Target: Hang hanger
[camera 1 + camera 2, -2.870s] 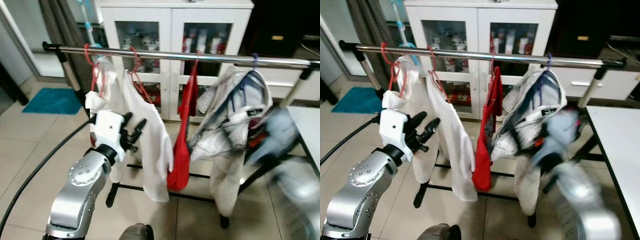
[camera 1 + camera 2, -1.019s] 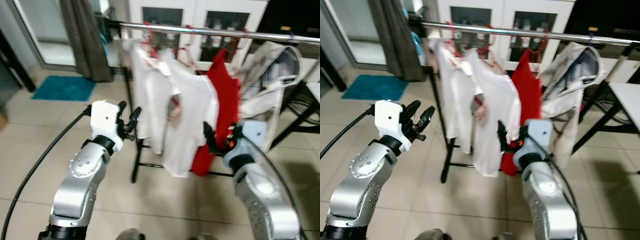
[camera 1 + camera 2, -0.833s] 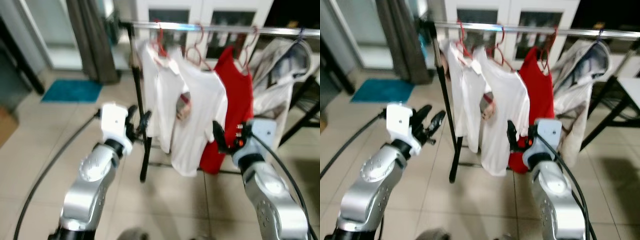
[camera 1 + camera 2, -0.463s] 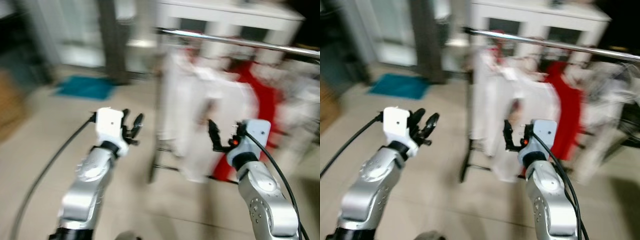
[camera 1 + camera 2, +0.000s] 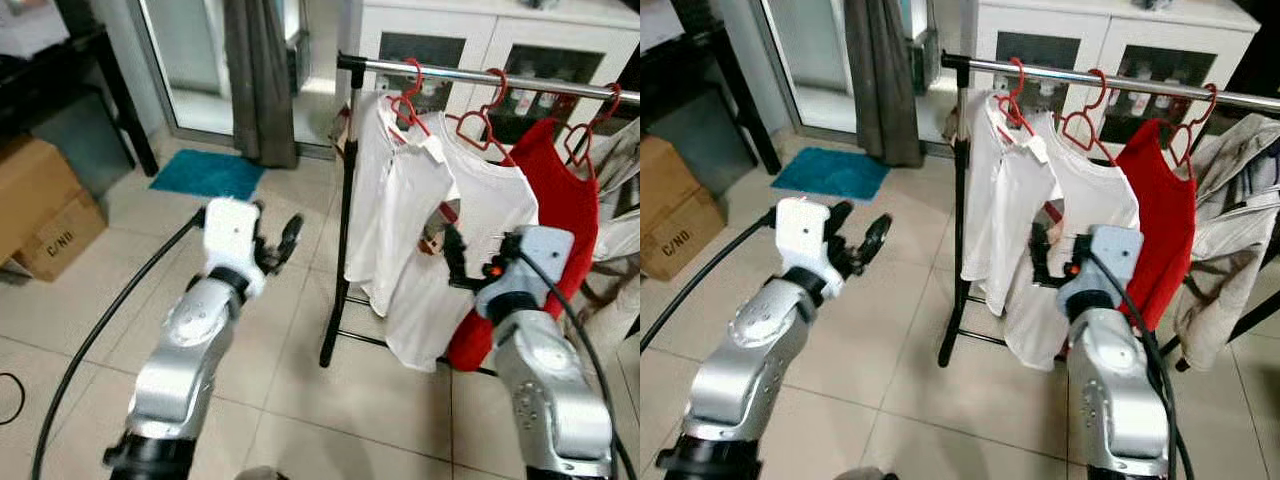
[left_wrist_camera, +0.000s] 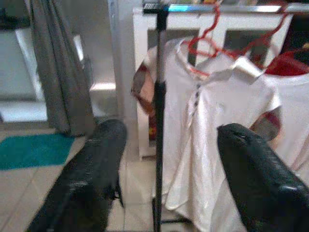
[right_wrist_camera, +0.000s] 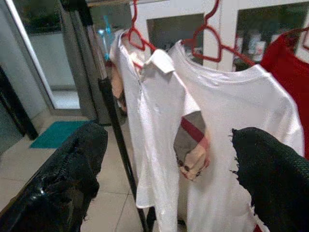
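A chrome rail (image 5: 480,75) on a black post (image 5: 345,220) carries three red hangers (image 5: 408,100). On them hang a white polo shirt (image 5: 385,200), a white T-shirt (image 5: 470,240) and a red top (image 5: 555,200). A pale jacket (image 5: 1235,230) hangs further right. My left gripper (image 5: 858,228) is raised left of the post, open and empty. My right gripper (image 5: 1052,262) is raised in front of the white T-shirt, also open and empty. The left wrist view looks past the open fingers (image 6: 91,179) at the post and the polo shirt (image 6: 212,125).
A white cabinet with glass doors (image 5: 480,40) stands behind the rack. A grey curtain (image 5: 258,80) and a teal mat (image 5: 208,172) lie at the back left. A cardboard box (image 5: 40,205) sits at far left. A black cable (image 5: 100,330) trails from my left arm over the tiled floor.
The camera has swung left and the blur has cleared, so the rack now sits right of centre. Both grippers stay raised and open; the right arm stays in view.
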Robot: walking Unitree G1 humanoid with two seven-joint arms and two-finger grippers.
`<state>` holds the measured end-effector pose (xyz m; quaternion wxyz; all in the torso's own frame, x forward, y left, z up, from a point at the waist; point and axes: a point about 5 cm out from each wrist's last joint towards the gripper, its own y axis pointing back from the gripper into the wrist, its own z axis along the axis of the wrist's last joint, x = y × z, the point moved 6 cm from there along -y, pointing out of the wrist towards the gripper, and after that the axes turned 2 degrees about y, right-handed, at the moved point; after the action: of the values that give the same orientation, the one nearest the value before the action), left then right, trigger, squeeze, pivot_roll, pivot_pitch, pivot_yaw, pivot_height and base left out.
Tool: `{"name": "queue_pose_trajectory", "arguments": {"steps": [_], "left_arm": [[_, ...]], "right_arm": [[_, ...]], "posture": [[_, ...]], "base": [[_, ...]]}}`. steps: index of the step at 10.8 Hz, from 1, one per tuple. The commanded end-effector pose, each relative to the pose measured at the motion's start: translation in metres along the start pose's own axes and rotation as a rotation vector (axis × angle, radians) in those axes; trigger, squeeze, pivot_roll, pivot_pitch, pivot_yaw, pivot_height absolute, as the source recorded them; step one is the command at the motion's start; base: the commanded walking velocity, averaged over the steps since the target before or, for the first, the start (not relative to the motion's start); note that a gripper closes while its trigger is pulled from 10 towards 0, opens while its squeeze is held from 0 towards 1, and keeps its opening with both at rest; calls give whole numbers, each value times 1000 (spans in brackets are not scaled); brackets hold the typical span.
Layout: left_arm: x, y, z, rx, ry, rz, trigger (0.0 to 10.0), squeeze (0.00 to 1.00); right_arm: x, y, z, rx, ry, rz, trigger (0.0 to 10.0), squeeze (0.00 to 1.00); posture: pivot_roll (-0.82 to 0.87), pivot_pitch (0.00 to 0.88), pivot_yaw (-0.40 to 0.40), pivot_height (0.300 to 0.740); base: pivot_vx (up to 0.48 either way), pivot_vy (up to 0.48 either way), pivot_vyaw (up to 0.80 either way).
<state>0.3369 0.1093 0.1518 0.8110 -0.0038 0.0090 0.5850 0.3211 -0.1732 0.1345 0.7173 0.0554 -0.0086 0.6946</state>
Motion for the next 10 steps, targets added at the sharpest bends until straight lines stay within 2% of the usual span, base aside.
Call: {"name": "queue_pose_trajectory", "arguments": {"steps": [1,3,4,5,6,10], "left_arm": [[4,2,4,-14,4,8,10000,1000],[4,-1,-2,-8,-8,-3,10000,1000],[2,-2,2,-21,-3,-5,10000,1000],[5,-1,5,-28,-18,-4,10000,1000],[10,-1,4,-29,-25,12,10000,1000],[10,0,5,-29,-36,17,10000,1000]], "right_arm": [[8,-1,4,-7,8,20,10000,0],[15,4,-2,10,42,61,10000,0],[15,6,-7,26,0,47,10000,0],[18,5,-10,34,-3,40,10000,0],[21,3,-9,23,-15,40,10000,0],[18,-7,-3,-4,77,38,10000,0]], "posture": [[40,8,36,740],[41,1,41,740],[50,0,24,740],[52,0,15,740],[60,0,21,740],[58,0,22,740]], "base": [[292,0,0],[309,0,0],[330,0,-625],[326,0,-800],[326,0,0],[329,0,0]]}}
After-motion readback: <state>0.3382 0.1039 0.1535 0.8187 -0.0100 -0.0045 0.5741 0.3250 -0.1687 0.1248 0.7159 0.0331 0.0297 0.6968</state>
